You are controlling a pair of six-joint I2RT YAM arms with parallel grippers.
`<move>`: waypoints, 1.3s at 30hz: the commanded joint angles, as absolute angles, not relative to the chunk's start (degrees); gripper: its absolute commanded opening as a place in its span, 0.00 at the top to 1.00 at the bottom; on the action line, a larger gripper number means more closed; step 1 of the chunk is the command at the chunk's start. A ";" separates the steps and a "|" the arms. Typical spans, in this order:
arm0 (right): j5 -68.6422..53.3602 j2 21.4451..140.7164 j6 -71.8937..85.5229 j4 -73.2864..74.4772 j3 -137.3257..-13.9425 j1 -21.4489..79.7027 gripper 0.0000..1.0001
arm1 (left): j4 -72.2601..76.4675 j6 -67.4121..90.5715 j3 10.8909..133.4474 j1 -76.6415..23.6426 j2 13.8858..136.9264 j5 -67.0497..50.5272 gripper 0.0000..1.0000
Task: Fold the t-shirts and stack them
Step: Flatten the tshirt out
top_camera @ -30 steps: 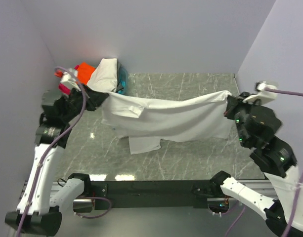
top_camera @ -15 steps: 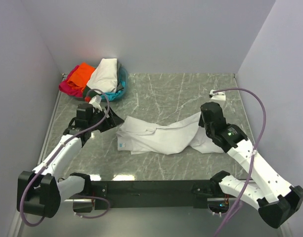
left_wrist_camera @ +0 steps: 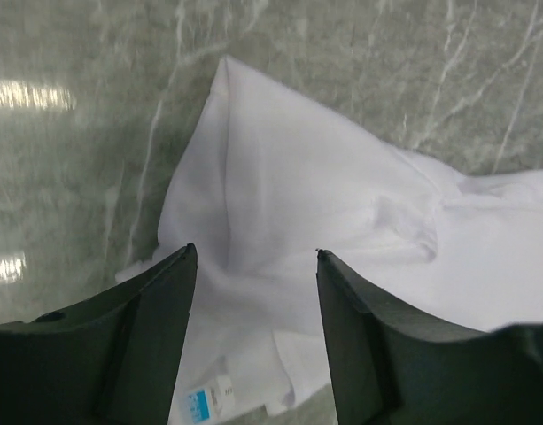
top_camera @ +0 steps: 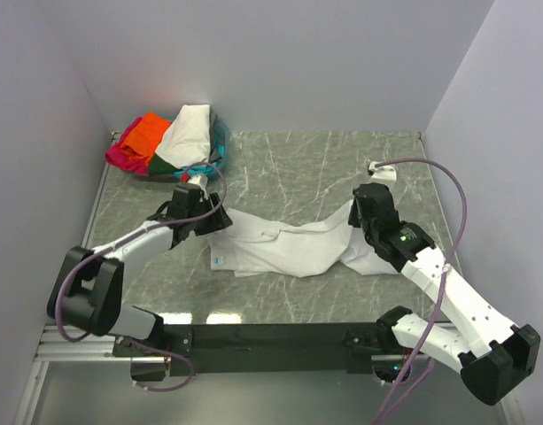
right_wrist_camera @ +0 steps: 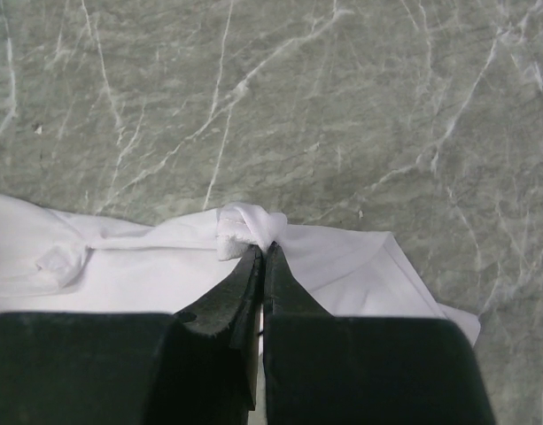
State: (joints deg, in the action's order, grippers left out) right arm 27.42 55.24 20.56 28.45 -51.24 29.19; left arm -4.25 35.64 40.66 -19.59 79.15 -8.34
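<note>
Wide-open left pincer [left_wrist_camera: 253, 251] hovers over white t-shirt [left_wrist_camera: 280, 177]; right pincer [right_wrist_camera: 262, 251] pinches its fold.

White t-shirt [top_camera: 289, 248]: was soft matt cloth, creased, with a small blue printed label [left_wrist_camera: 203, 403].
Table [top_camera: 289, 168]: was a grey-green marble-look top, smooth and glossy, with glare patches.
My left gripper [left_wrist_camera: 253, 257] and right gripper [right_wrist_camera: 262, 252]: were smooth matt black plastic.
My arm shells [top_camera: 466, 305]: were glossy white plastic.
Cable [top_camera: 454, 188]: had a smooth lilac sheath.
Heaped t-shirts [top_camera: 169, 142]: were matt cloth.
</note>
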 commanded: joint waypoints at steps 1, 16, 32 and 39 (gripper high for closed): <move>26.98 54.49 20.57 25.66 -50.27 28.57 1.00 | -1.23 32.61 46.23 -20.83 82.61 -4.22 0.39; 25.23 54.32 19.69 23.91 -48.08 27.07 1.00 | -3.77 31.11 47.90 -25.22 89.38 -0.18 0.51; 26.36 50.98 19.34 26.71 -49.22 26.37 1.00 | -8.52 30.59 51.06 -26.63 85.53 4.13 0.99; 27.60 45.19 17.85 31.72 -53.61 26.37 1.00 | -16.33 29.97 57.64 -26.63 74.01 2.47 0.99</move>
State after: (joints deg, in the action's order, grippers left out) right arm 25.69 48.95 19.38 29.91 -49.25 26.94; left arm -13.76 30.89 52.62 -26.35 79.46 2.90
